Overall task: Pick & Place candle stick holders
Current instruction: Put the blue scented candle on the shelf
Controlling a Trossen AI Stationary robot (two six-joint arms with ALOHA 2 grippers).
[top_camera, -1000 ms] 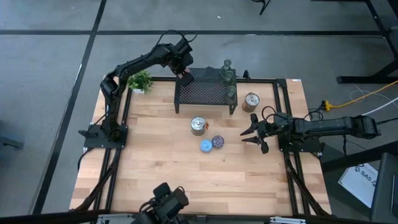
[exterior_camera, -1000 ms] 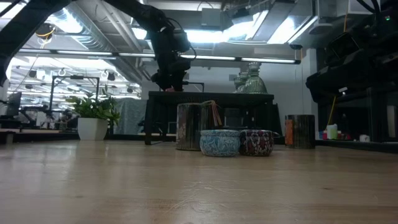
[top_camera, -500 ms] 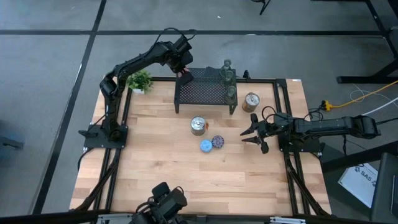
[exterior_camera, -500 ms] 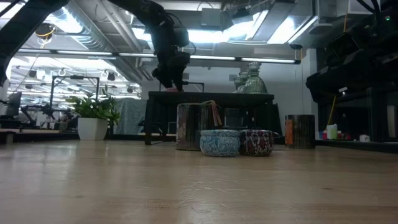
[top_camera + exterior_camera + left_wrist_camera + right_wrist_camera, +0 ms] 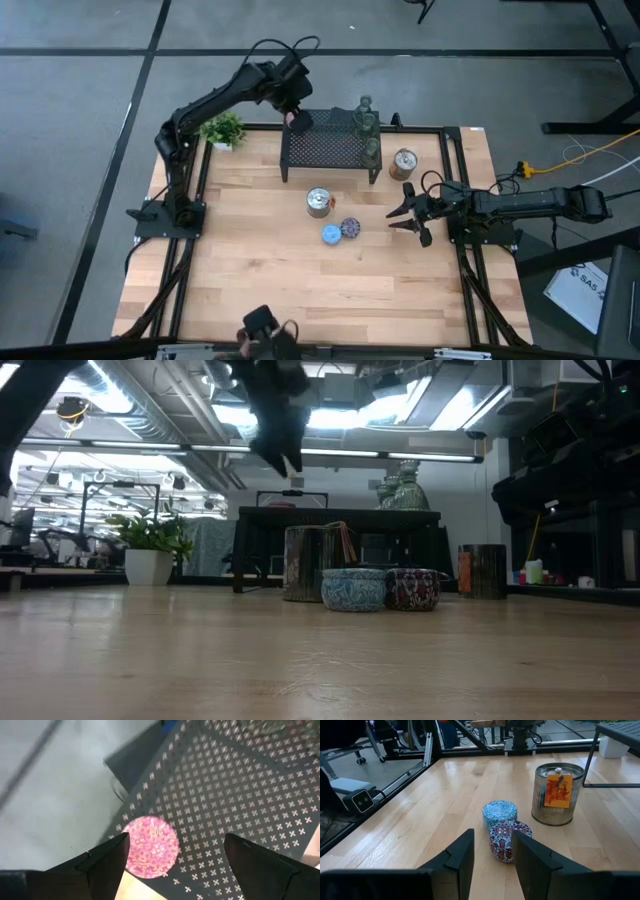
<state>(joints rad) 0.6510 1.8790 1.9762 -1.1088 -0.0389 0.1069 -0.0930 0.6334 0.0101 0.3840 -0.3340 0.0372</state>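
On the wooden table [image 5: 250,290], no change over the last second. On the black mesh stand [image 5: 335,150] at the far edge, 1 change: carries the pink candle holder [image 5: 299,121] at its back-left corner, standing free on the perforated top, released.

As for the left arm: has lifted away from the stand since 1 second ago. Left gripper [image 5: 293,100] hangs just above the pink holder, fingers spread wide to either side of it in the left wrist view [image 5: 175,840], touching nothing and holding nothing. Reads as a finished placement followed by a retreat.

As for the right arm: unmoved at the table's right side. Right gripper [image 5: 408,213] sits low, fingers parted and empty, aimed at the loose holders.

Already up on the stand's right edge: the clear glass holders [image 5: 370,135], too small to count surely. Remaining on the boards, untouched:
- 1 silver-and-orange holder [image 5: 319,202] in front of the stand
- a 2nd silver-and-orange holder [image 5: 404,162] just beside the stand's right end
- the blue holder [image 5: 331,234] and the purple holder [image 5: 351,227], touching or nearly so, near the table's middle

Judging from this: 1 more holder placed, 4 left on the boards if the stand is the goal. Next likely a reach for one of those 4. Small green potted plant [image 5: 226,130] at the back-left, no part of the job.
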